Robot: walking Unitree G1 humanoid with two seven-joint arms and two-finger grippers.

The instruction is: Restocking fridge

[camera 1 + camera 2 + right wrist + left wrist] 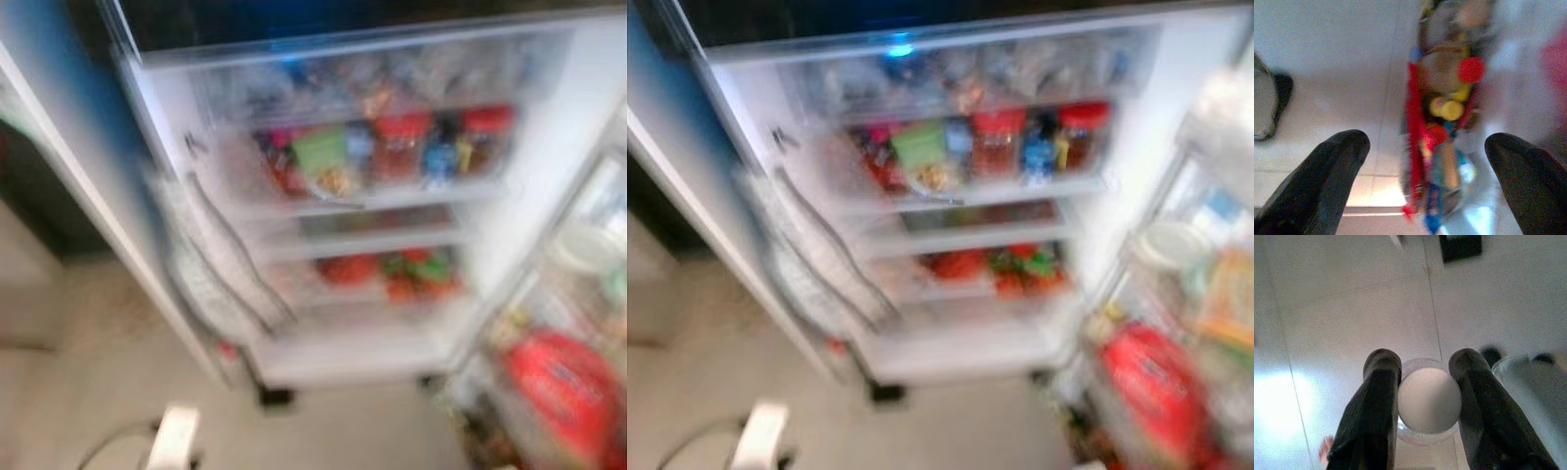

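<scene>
The fridge (549,147) stands open in front of me, blurred. Its middle shelf (382,199) holds red-lidded jars (402,147) and a green pack (318,149). Lower down, a drawer shows red and green produce (392,272). In the left wrist view my left gripper (1425,364) is shut on a clear container with a round white top (1429,399), held above the pale tiled floor. In the right wrist view my right gripper (1427,142) is open, its fingers wide apart over a fridge door bin of groceries (1442,147) with red and yellow caps.
The right fridge door (588,294) carries bins with a red pack (558,387) and a pale tub (585,247). On the left hangs a sheet of plastic wrap with black edges. Beige floor (343,431) lies below, and a white object (174,436) is at the bottom left.
</scene>
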